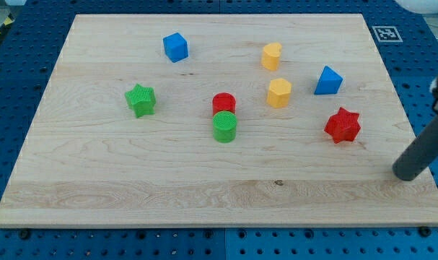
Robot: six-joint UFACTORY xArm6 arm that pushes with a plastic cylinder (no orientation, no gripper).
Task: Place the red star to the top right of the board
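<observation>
1. The red star (342, 125) sits flat on the wooden board (132, 188), toward the view's right and a little below the middle height. It stands free, with the blue triangular block (328, 81) near it above and slightly to the left.

2. The arm's rod comes in from the view's right edge, and my tip (405, 174) rests on the board below and to the right of the star, apart from it and touching no block.

3. There are no fingers to open or close here; the rod holds nothing and can only shove.

4. The star looks like a small, light, rigid piece with a ribbed top, and I'd judge it slides easily on the smooth wood. Its points make it likely to spin if nudged off-centre, so the contact should go on its lower side, in a notch between two points, pushing toward the view's top right.

5. The top right corner of the board looks free, but the blue triangular block lies close to the path and could be clipped.

6. Elsewhere stand a yellow hexagonal block (278, 93), a second yellow block (271, 55), a red cylinder (224, 102) touching a green cylinder (224, 126), a green star (141, 100) and a blue cube (175, 47).
</observation>
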